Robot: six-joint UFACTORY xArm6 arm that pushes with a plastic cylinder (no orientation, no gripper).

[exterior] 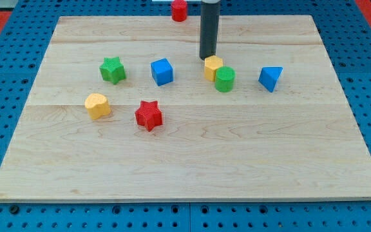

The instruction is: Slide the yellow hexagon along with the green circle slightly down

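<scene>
The yellow hexagon (pixel 212 67) sits right of the board's middle, in the upper half. The green circle (pixel 225 78) touches it at its lower right. My tip (pixel 207 58) is at the yellow hexagon's upper left edge, touching it or just short of it. The dark rod rises straight up from there to the view's top.
A blue cube (pixel 162 71) lies left of the hexagon and a green star (pixel 113 69) further left. A blue triangular block (pixel 270 78) lies right of the green circle. A yellow block (pixel 98 106) and a red star (pixel 149 115) lie lower left. A red block (pixel 180 9) sits at the board's top edge.
</scene>
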